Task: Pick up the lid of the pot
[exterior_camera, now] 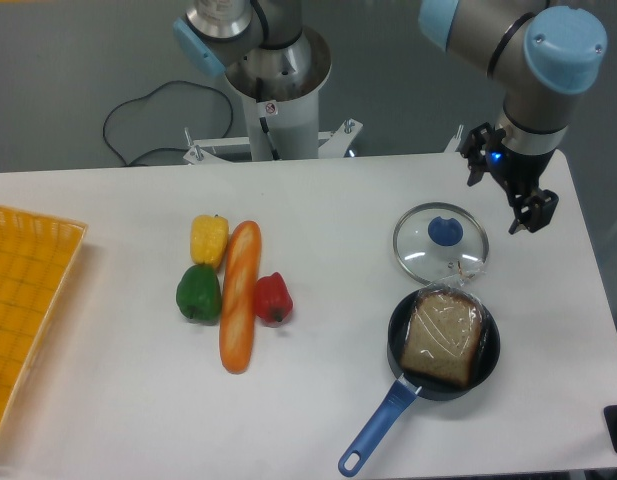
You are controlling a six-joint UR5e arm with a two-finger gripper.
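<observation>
On the bench [138,400], toward the right edge, a round clear lid with blue knob [445,232] lies behind a round black pan [494,352] holding plastic-wrapped brown bread [443,335]. Farther left, a long golden-brown loaf [237,330] separates rounded yellow [209,240] and green peppers [198,293], left, from a small red pepper [273,299]. A yellow-orange plastic crate [33,270] occupies the left edge.

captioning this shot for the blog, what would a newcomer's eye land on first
Probably the big robot arm reaching in at the upper right. Next might come the black pan at the lower right, with its bright blue handle and plastic-wrapped bread inside. The blue knob on the clear lid just beyond the pan would likely catch the eye too.
</observation>
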